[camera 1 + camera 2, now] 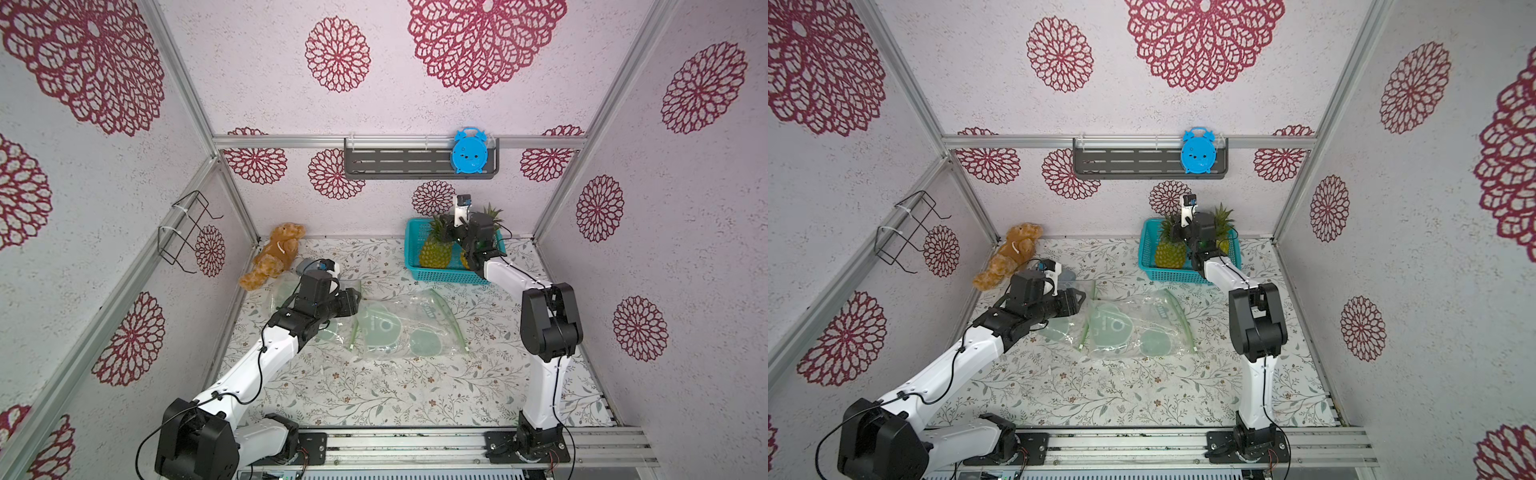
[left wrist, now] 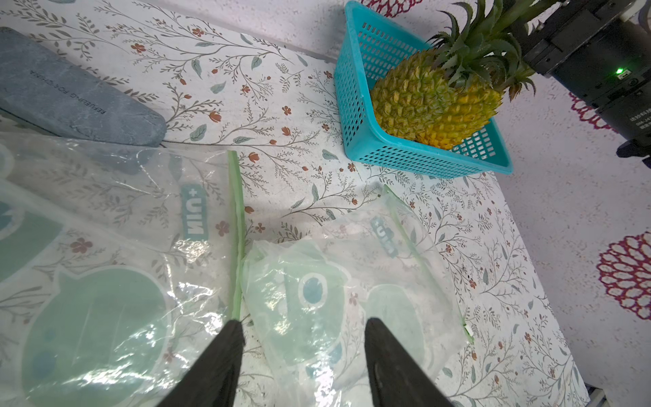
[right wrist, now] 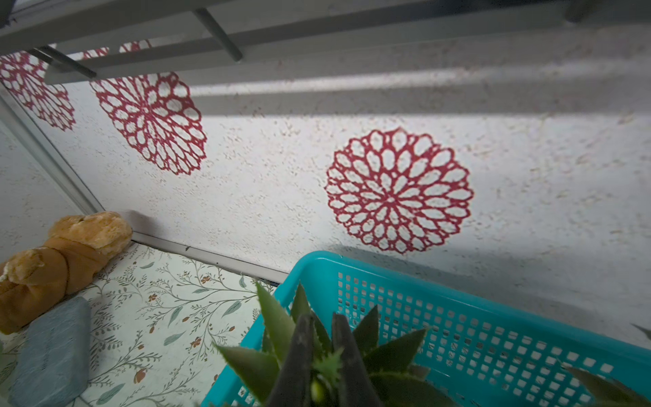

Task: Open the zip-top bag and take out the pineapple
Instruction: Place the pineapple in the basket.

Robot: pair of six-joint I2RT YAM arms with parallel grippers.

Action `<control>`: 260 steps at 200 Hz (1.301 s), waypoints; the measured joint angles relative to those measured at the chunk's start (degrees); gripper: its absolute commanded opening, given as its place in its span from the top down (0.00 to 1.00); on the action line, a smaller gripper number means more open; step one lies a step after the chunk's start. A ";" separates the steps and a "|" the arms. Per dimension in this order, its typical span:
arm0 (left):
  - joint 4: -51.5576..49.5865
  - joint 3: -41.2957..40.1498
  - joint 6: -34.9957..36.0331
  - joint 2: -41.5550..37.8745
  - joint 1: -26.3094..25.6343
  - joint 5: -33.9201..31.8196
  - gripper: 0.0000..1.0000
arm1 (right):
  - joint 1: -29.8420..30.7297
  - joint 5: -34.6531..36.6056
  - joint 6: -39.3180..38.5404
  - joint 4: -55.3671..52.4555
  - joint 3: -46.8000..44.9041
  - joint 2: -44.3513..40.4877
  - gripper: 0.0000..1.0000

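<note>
2 black tapered fingers of my left gripper (image 2: 303,327) stand spread, holding nothing, over a crumpled zip-top bag (image 2: 334,282) just beside a flatter zip-top bag (image 2: 105,282). Both are clear crinkly film with green zip strips, lying on the floral tablecloth (image 2: 281,105). Past them, a pebbly grey case (image 2: 70,98). Farther, my right gripper (image 3: 321,319) is pinched tight on spiky crown leaves of the scaly pineapple (image 1: 434,253). Its body sits inside the teal lattice basket (image 1: 449,276), next to a 2nd pineapple (image 2: 465,116). Fuzzy tan teddy bear (image 1: 274,255) by the back wall. Round blue clock (image 1: 469,150) on a slotted shelf (image 1: 395,162).
</note>
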 measured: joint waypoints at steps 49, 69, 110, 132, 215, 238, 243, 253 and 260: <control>0.02 0.00 0.00 0.04 0.13 0.02 0.41 | -0.04 4.42 0.50 1.05 0.87 1.42 1.00; 0.02 0.00 0.00 0.04 0.22 0.04 0.41 | -0.02 5.11 0.50 1.79 0.87 1.75 1.00; 0.04 0.00 0.00 0.07 0.22 0.09 0.41 | -0.02 5.66 0.50 1.99 0.85 1.79 1.00; 0.04 -0.04 -0.02 0.11 0.22 0.20 0.41 | -0.02 5.68 0.48 2.47 0.52 1.79 1.00; 0.07 -0.96 0.00 0.09 0.22 0.13 0.36 | -0.04 6.10 0.57 5.70 -0.46 0.74 0.62; 0.04 -0.96 0.02 0.07 0.26 0.00 0.35 | -0.04 6.23 0.57 6.43 -2.16 -1.40 0.55; 0.04 -0.96 0.00 0.04 0.28 -0.04 0.35 | -0.04 6.27 0.48 6.71 -2.56 -1.88 0.54; 0.04 -0.96 0.09 0.02 0.33 -0.09 0.34 | -0.04 6.27 0.52 6.99 -3.48 -3.02 0.53; 0.04 -0.96 0.17 0.00 0.33 -0.24 0.34 | -0.04 6.29 0.50 7.17 -4.33 -4.00 0.53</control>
